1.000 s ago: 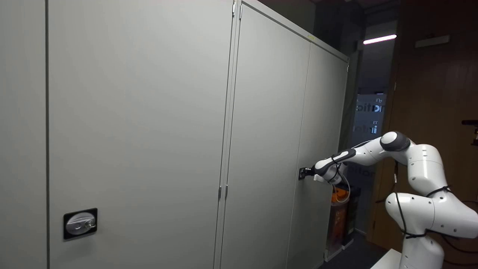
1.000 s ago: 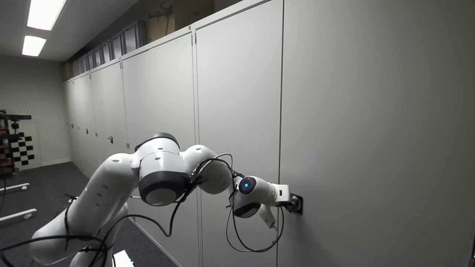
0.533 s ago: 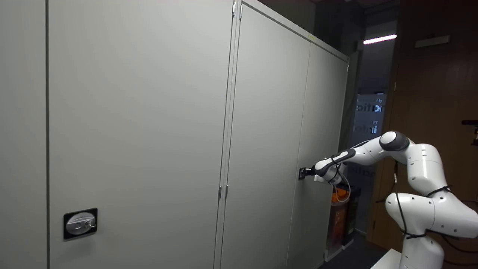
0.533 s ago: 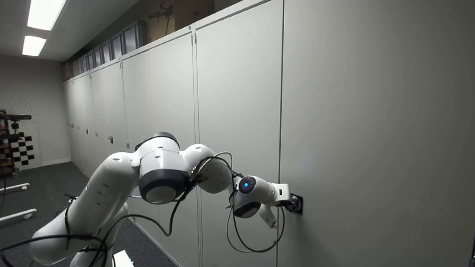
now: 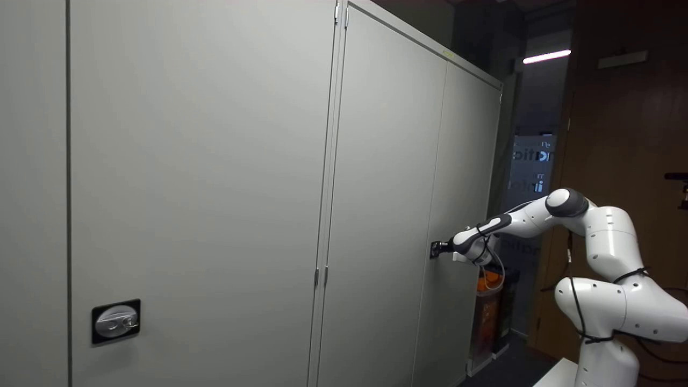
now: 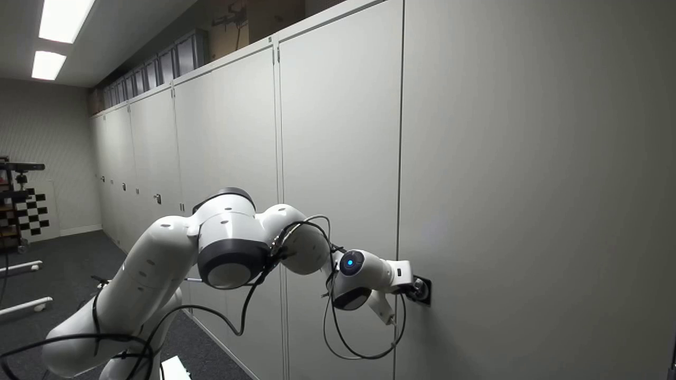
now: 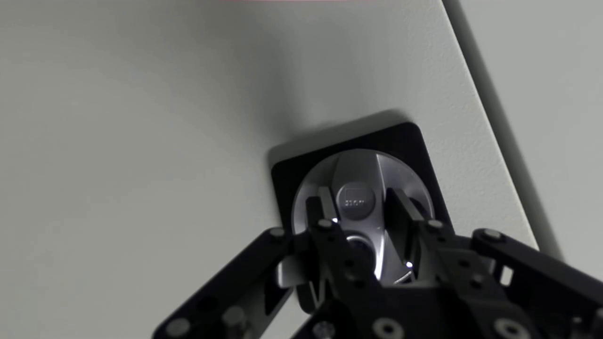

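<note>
While the pincer (image 7: 360, 202) sits right up at the round handle (image 7: 358, 174), its two fingers (image 7: 403, 226) flank the raised ridge (image 7: 367, 223), one on each side; cannot tell whether they press on it or leave slight slack. Handle is mounted on a pale door (image 7: 141, 165), just right of the dark seam (image 7: 498, 122) in both exterior views. For a sound hold, my judgement: centre the ridge, lay the finger faces flat along both flanks, square the wrist (image 6: 364, 272) to the door, squeeze evenly; a skewed finger would probably ride up the sloping sides. Best not to ram the tips into the disc. Cable (image 6: 369, 357) hangs in a loose loop below the wrist, best left clear of the handle. Handle looks like smooth silver-grey metal, a shallow disc crossed by the ridge; small round badge (image 7: 356, 201), lettering too fine to read. Backing plate (image 7: 403, 141) black, squarish, corners rounded, edged with soft shadow. Door paint matt, faintly pebbled by the seam. Fingers dark, angular, on bolted links. Matching handle (image 5: 115, 322) well off to the left, on another door.
</note>
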`<state>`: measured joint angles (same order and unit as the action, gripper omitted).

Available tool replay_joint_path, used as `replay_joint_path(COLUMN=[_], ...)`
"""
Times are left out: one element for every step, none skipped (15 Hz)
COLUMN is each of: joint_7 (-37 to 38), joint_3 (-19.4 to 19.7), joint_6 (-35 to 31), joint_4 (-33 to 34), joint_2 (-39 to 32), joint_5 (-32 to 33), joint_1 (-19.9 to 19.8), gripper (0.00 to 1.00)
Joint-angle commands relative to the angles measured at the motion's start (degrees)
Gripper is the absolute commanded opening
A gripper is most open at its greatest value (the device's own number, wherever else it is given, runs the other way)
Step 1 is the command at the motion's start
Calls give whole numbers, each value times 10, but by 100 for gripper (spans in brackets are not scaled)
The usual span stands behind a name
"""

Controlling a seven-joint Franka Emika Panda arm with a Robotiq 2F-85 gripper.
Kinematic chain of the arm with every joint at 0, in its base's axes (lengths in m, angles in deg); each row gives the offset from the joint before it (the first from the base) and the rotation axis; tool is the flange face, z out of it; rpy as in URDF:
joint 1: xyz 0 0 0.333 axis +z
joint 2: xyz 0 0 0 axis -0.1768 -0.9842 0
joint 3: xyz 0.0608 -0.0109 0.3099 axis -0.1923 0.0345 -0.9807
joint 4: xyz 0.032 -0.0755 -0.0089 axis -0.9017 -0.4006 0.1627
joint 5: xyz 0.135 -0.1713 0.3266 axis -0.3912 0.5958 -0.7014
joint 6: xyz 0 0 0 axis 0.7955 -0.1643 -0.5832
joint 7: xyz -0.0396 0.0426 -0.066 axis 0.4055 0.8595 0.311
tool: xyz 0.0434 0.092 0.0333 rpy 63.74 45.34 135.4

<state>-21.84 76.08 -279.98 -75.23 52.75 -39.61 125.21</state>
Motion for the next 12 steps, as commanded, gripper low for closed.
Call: replay_joint_path(joint_7=[-10, -11, -12, -13, -13, -14, -15, -17, -18, -20, -21, -22], joint_3=[46, 47, 50, 53, 56, 60, 63, 66, 69, 71, 73, 76], joint_6=[-8, -8, -8, -8, -8, -9, -9, -9, -8, -8, -8, -8], joint_4=[56, 56, 56, 56, 56, 55, 55, 55, 56, 56, 57, 57], joint_2=[-2, -3, -5, -7, -9, -12, -13, -15, -16, -17, -18, -20], joint_5=[0, 0, 1, 1, 1, 1, 1, 2, 2, 3, 3, 4], joint_1=[17, 18, 21, 23, 25, 29, 31, 33, 36, 38, 40, 42], gripper=[8, 8, 8, 8, 8, 8, 8, 8, 8, 8, 8, 8])
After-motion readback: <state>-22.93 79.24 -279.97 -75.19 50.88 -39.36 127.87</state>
